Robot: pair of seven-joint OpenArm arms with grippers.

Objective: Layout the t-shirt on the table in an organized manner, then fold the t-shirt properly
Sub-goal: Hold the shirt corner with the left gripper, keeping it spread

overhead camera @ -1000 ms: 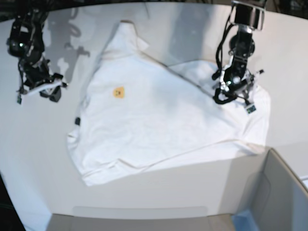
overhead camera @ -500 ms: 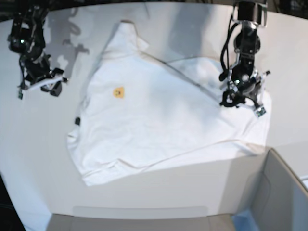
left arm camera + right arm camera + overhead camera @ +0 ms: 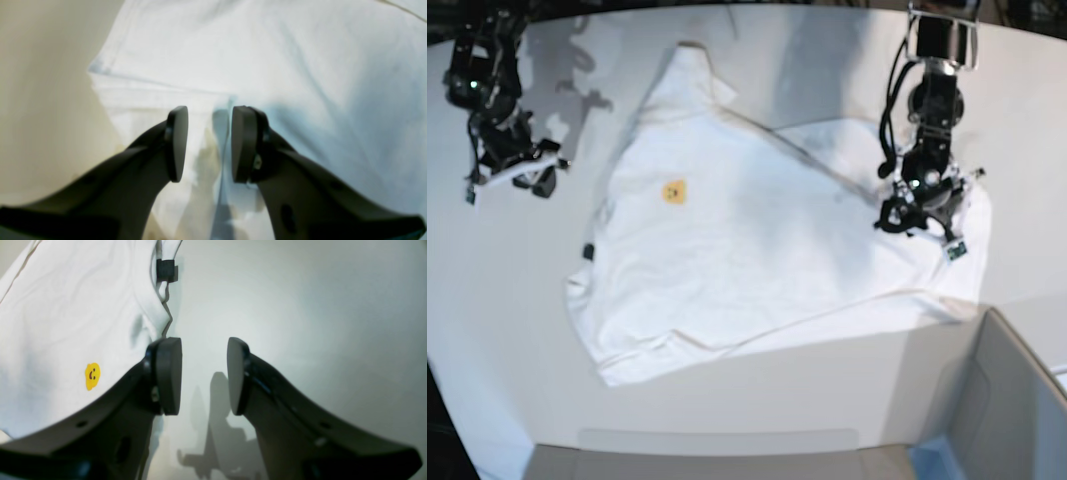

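**A:** Where does the t-shirt [image 3: 757,240] lie?

**B:** Spread across the middle of the table [image 3: 757,50] in the base view, front side up and rumpled, one part reaching toward the upper centre of the frame and a folded flap running out to the right. A small yellow-orange label [image 3: 673,191] shows left of centre on the cloth, and a black tag [image 3: 587,252] pokes out at the shirt's left edge.

**A:** And the left gripper [image 3: 919,215]?

**B:** At the right of the base view, low over the shirt's right-hand flap. Its wrist view shows the two dark pads [image 3: 177,143] parted with a clear gap, layered white hem beneath them and bare tabletop at the left of the frame. Nothing sits between the pads.

**A:** The right gripper [image 3: 515,176]?

**B:** Upper left of the base view, over bare table, well apart from the shirt. In its wrist view the jaws stand apart and empty; the shirt's edge lies at the left of that frame, the smiling yellow label above the left finger and the black tag near the top. The arm's shadow falls on the white surface below.
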